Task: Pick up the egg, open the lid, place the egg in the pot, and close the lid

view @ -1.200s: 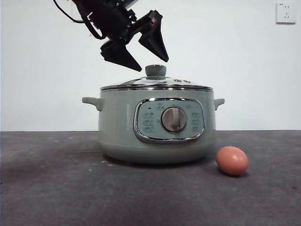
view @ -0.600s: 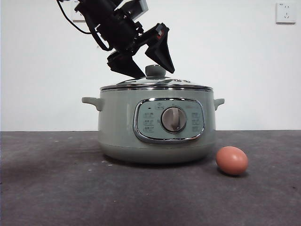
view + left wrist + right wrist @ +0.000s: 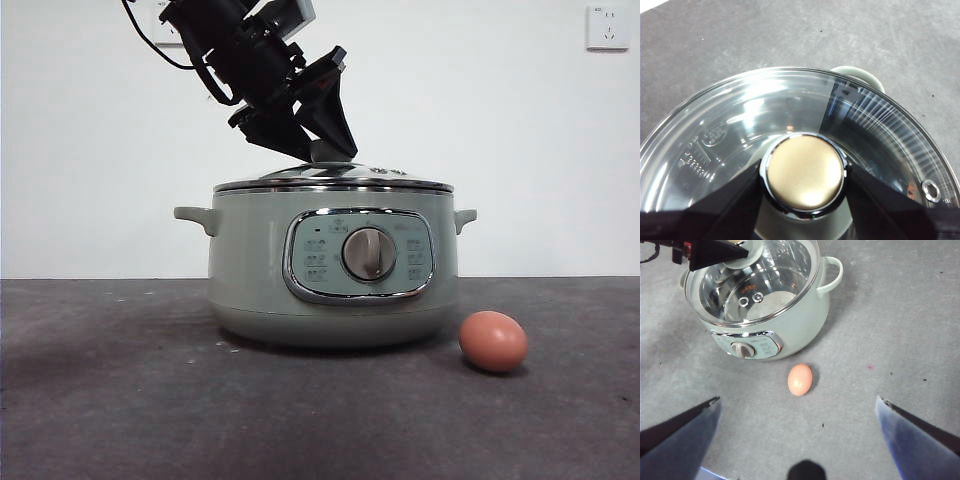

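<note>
The sage-green pot (image 3: 260, 270) stands mid-table with the lid (image 3: 330, 178) on it. My left gripper (image 3: 312, 145) comes down from the upper left, and its jaws press both sides of the lid's knob (image 3: 805, 172). The glass lid (image 3: 740, 120) fills the left wrist view. The reddish-brown egg (image 3: 493, 341) lies on the table by the pot's front right, apart from it. My right gripper (image 3: 797, 400) is open and empty, high above the egg (image 3: 800, 379). The right wrist view also shows the pot (image 3: 790, 325) and the left gripper (image 3: 742, 251) on the lid (image 3: 765, 285).
The dark grey table (image 3: 120, 400) runs back to a white wall. A wall socket (image 3: 608, 27) sits at the top right. The pot's side handles (image 3: 195, 215) stick out on both sides.
My left gripper has come down onto the lid and its jaws have closed from wide apart onto the knob. The pot, lid and egg have not moved.
</note>
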`<action>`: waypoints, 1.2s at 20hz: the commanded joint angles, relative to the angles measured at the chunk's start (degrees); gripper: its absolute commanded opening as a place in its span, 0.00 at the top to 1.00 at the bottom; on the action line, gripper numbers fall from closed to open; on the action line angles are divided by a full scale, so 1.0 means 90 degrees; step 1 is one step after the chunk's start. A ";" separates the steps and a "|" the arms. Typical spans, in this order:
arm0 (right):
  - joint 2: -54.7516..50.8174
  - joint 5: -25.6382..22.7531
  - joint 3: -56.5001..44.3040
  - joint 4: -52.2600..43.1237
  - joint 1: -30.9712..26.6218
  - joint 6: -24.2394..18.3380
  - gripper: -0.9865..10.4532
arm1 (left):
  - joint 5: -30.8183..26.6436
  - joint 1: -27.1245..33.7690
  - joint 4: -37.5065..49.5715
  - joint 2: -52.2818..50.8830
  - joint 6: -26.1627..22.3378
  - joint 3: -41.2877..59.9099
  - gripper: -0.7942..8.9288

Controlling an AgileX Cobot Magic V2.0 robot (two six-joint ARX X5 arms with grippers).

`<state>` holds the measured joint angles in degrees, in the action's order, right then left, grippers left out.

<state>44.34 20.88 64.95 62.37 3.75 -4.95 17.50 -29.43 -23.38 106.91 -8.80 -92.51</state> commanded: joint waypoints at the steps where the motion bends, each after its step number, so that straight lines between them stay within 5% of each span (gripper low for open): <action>1: 0.0017 0.0012 0.0017 0.0019 0.0000 0.0024 0.42 | 0.0078 -0.0017 -0.0112 0.0049 0.0124 0.0024 0.87; 3: 0.0044 0.0012 0.0017 0.0041 0.0000 0.0024 0.42 | 0.0102 -0.0017 -0.0107 0.0046 0.0124 0.0017 0.93; 15: 0.0129 0.0012 0.0017 0.0070 0.0000 0.0022 0.42 | 0.0097 -0.0015 -0.0160 -0.0610 0.0143 -0.0330 0.93; 24: 0.1336 0.0187 0.0015 -0.0498 0.0056 0.0029 0.45 | 0.0049 0.0430 -0.1195 -0.2662 0.0138 -0.0330 0.93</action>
<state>56.23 22.17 64.99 58.00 4.19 -4.91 17.47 -25.67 -36.47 84.14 -7.86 -94.19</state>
